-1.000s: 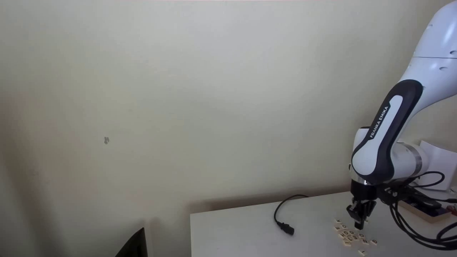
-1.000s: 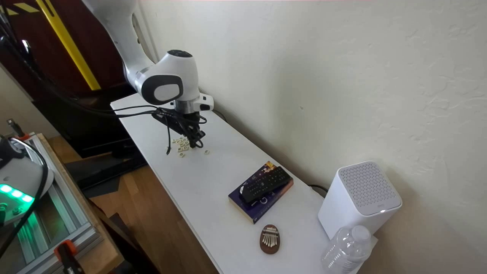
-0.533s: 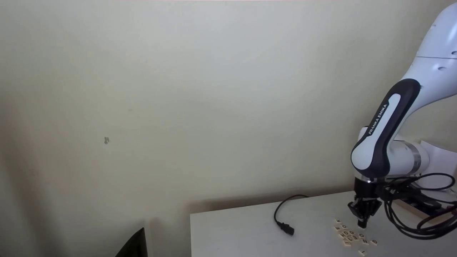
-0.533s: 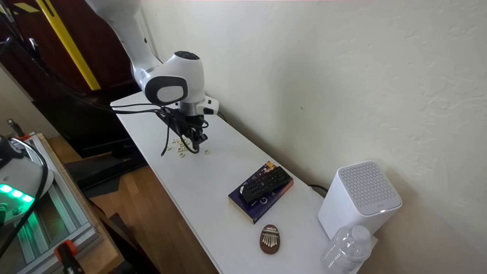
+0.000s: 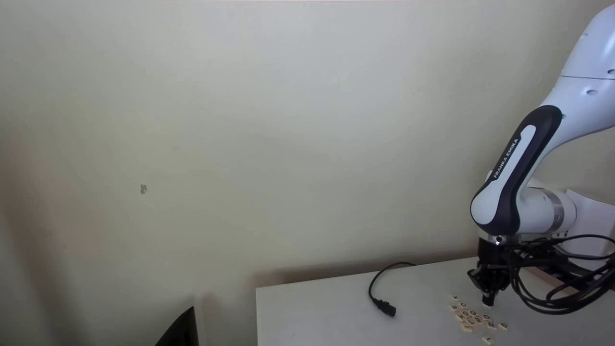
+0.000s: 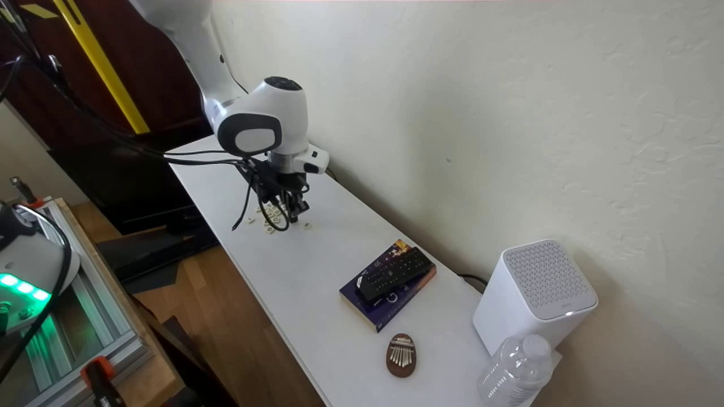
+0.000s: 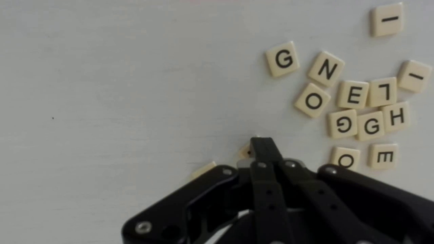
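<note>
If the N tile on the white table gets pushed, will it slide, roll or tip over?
The N tile lies flat and looks thin and square, so it would probably slide rather than roll or tip. Small and solid-looking, it is likely light and stiff. Pushed toward the O tile close beside it, it may shove that one along.

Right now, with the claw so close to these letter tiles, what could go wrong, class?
In the wrist view, the shut claw hides part of a tile and might press or knock it. A G tile and the H tile seem to touch, so bumping one could shift the other. Cables loop low beside the claw and may snag.
</note>
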Controlling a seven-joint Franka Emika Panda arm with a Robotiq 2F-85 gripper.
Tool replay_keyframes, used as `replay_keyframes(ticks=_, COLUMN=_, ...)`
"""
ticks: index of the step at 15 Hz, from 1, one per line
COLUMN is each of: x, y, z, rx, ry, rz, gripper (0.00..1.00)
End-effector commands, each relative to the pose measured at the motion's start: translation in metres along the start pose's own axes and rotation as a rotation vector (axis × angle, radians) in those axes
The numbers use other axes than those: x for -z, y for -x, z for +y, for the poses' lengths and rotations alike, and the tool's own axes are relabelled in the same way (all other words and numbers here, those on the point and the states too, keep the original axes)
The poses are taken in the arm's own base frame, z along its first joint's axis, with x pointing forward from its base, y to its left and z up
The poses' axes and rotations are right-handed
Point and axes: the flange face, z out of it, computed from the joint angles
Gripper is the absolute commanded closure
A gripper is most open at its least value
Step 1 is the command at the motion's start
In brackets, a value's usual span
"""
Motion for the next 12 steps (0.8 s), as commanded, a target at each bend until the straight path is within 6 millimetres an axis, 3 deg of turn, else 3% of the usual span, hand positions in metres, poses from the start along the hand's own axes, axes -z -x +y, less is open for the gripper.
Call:
replay_keyframes(ticks=1, x=-0.0118, y=-0.0049, z=0.0045, rx=-0.076, ry=-0.027, rz=-0.023, gripper=1.00)
replay_keyframes(ticks=12, x=-0.0134, y=-0.0066, z=0.0104, rx=-0.167, ry=-0.026, rz=-0.027, gripper=1.00)
